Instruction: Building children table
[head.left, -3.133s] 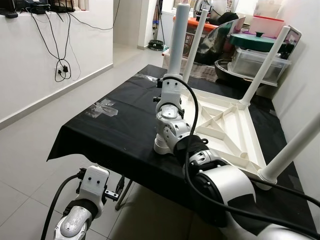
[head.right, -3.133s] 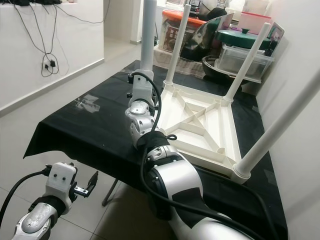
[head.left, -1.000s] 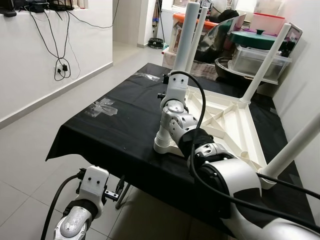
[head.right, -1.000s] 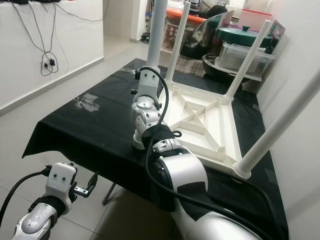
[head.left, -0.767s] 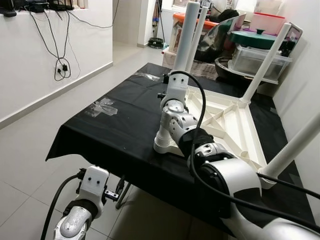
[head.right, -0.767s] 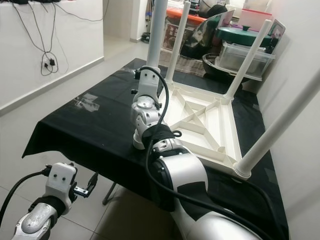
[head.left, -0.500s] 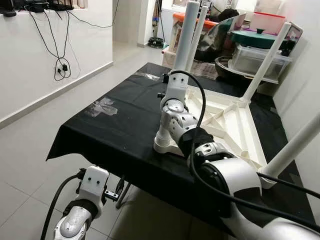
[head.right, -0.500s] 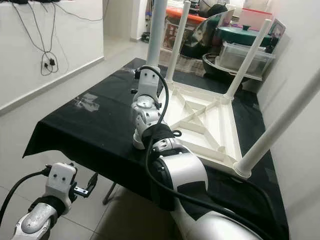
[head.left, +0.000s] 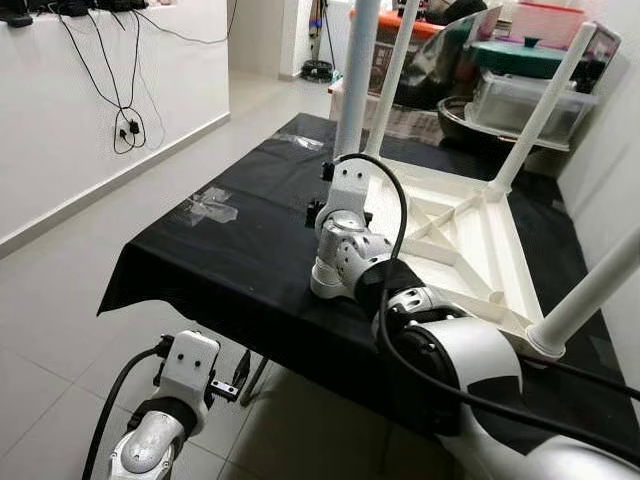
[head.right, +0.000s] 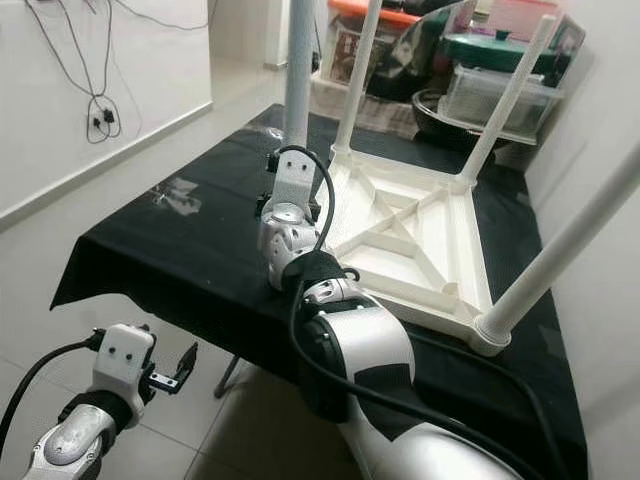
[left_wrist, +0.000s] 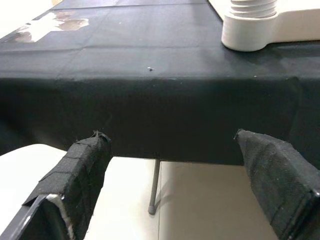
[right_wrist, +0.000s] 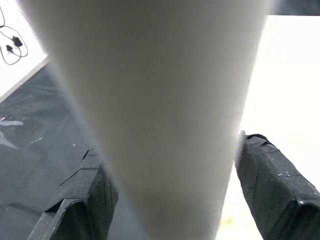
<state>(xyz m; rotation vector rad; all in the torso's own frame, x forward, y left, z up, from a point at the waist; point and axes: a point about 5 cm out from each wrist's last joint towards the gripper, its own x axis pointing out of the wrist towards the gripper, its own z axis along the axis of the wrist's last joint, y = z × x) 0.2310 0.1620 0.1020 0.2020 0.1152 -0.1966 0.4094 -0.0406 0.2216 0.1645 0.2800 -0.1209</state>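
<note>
Item: white plastic children's table (head.left: 470, 250), upside down on a black cloth-covered work surface (head.left: 230, 250), its underside ribs facing up. Three legs stand screwed into the far and right-hand corner sockets; the fourth leg (head.left: 357, 60) stands at the near-left corner socket (left_wrist: 250, 31), close to the front edge of the cloth. Right gripper (right_wrist: 167, 165): fingers either side of the fourth leg low on its shaft, the leg standing between the wide-open pads (right_wrist: 85, 195), judged not clamped, though the leg itself is blurred in the wrist view. Change noted: against the pictures of half a second and a second ago, this leg has gone from a lean toward the table's middle to very nearly upright, and the wrist sits lower over the socket; part of the shift in the head views is camera movement. Judged meaning: the leg is being squared up to its socket so the thread can seat, the last joint of the build. Left gripper (left_wrist: 170, 165): hangs below the front edge of the work surface, fingers spread apart, holding nothing. Markings: no brand, label or legible writing on table, legs or cloth; clear tape patches (head.left: 212, 207) on the cloth's left side carry no text.
</note>
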